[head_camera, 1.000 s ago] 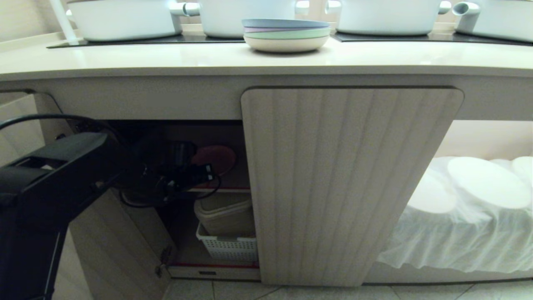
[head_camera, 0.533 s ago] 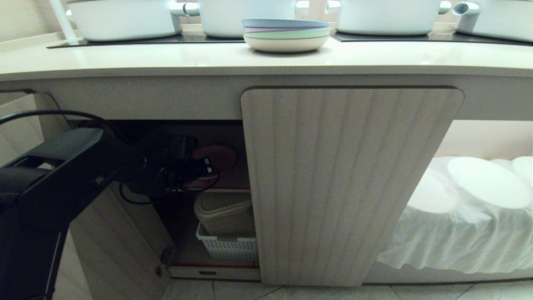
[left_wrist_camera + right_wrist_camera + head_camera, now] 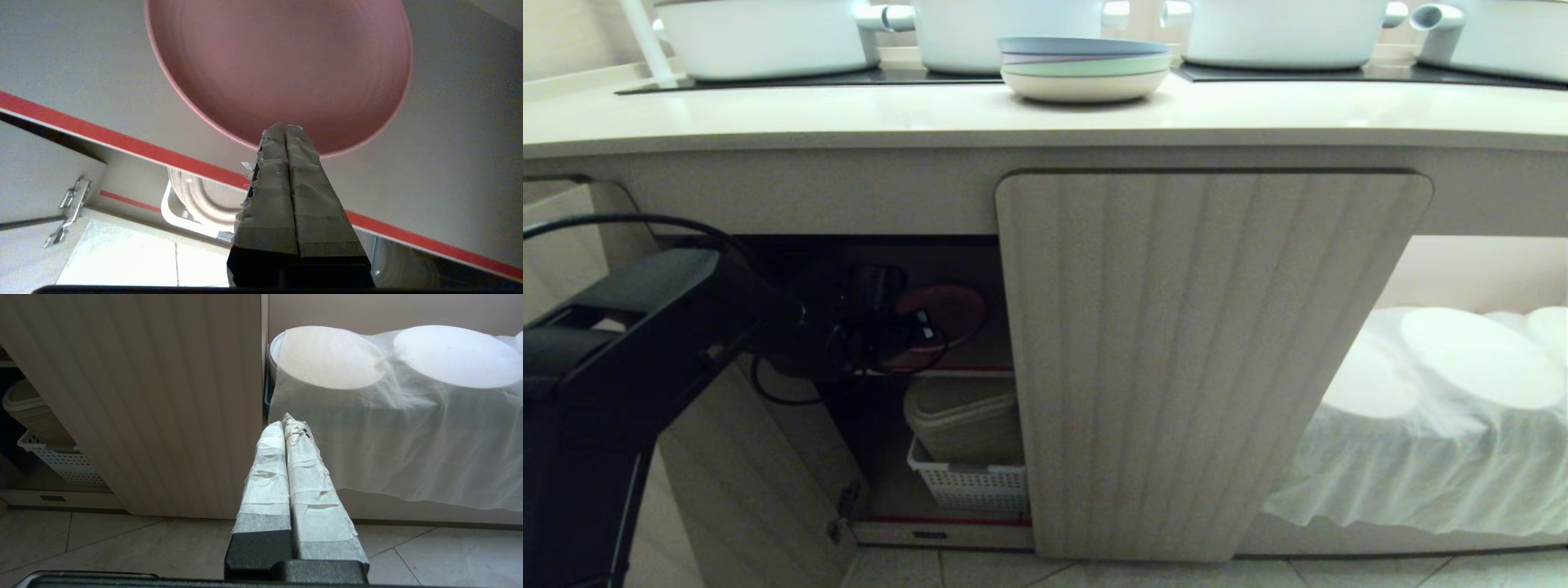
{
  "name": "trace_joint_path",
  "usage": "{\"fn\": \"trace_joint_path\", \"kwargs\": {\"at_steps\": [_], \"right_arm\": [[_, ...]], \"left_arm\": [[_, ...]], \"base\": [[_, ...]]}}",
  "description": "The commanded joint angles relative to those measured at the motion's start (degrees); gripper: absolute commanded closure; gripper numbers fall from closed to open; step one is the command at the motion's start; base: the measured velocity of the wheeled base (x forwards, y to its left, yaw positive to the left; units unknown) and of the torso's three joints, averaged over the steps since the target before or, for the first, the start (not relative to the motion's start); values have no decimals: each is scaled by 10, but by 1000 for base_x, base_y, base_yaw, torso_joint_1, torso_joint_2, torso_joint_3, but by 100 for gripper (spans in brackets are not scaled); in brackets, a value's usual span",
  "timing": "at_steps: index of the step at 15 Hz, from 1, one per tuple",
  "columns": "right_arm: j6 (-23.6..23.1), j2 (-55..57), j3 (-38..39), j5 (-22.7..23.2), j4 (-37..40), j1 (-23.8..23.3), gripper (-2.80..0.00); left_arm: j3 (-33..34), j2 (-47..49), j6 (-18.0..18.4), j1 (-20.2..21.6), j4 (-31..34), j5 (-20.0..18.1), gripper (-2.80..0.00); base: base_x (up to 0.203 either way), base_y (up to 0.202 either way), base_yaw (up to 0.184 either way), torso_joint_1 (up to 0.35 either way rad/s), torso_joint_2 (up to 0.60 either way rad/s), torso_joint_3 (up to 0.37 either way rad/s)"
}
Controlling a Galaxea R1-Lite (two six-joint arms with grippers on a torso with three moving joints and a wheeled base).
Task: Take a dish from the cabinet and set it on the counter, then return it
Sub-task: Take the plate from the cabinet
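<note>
A: What is the left end effector (image 3: pixel 286 127) doing?
B: Its fingers (image 3: pixel 271 179) are pressed together by the near rim of the pink dish (image 3: pixel 282 69), gripping nothing, inside the open left half of the cabinet (image 3: pixel 1209 359).
A: And where does the dish sit?
B: Above the red-edged shelf (image 3: pixel 122 141); whether it touches the shelf I cannot tell. Below the shelf stands a beige tub (image 3: pixel 964 416) in a white basket (image 3: pixel 968 486).
A: The right end effector (image 3: pixel 288 418)?
B: Fingers together, gripping nothing, low before the closed fluted door, near the white-draped plates (image 3: pixel 331 357).
A: And the table (image 3: pixel 849 110)?
B: It carries a blue-topped stack of plates (image 3: pixel 1085 69) and white pots (image 3: pixel 768 37).
</note>
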Motion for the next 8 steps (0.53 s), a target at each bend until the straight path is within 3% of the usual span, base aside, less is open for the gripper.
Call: {"fn": "trace_joint_path", "kwargs": {"at_steps": [1, 2, 3, 8], "right_arm": [[0, 0, 0, 0, 0, 0, 0], [0, 0, 0, 0, 0, 0, 0], [0, 0, 0, 0, 0, 0, 0], [0, 0, 0, 0, 0, 0, 0]], "left_arm": [[0, -1, -2, 4, -2, 1, 0], [0, -1, -2, 5, -2, 1, 0], [0, -1, -2, 7, -3, 1, -280], [0, -1, -2, 5, -5, 1, -280]], "base": [[0, 0, 0, 0, 0, 0], [0, 0, 0, 0, 0, 0], [0, 0, 0, 0, 0, 0], [0, 0, 0, 0, 0, 0]]}}
